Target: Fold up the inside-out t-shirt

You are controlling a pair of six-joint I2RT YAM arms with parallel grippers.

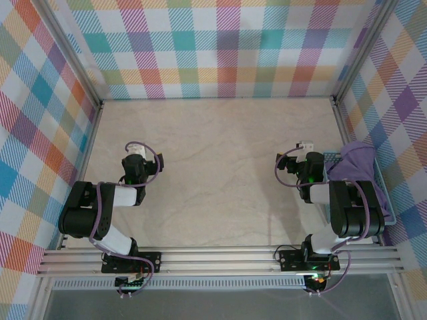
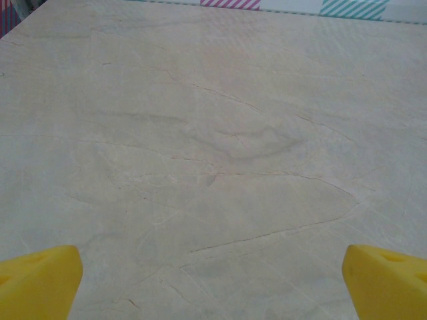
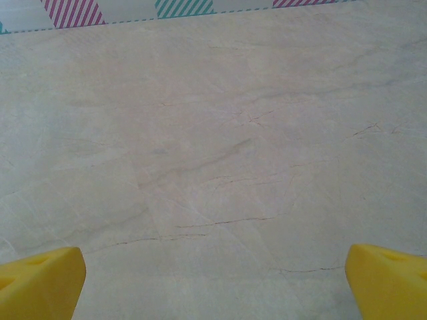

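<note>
While in basket (image 1: 391,217), t-shirt (image 1: 357,163); left end effector (image 2: 212,263), right end effector (image 3: 213,263) agape

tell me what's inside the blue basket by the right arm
A crumpled lavender t-shirt lies in the basket. The right arm covers its near left part, and anything beneath the shirt is hidden.

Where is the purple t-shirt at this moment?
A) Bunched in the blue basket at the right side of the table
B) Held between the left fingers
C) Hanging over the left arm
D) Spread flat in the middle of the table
A: the t-shirt lies bunched in the basket at the right side of the table.
</note>
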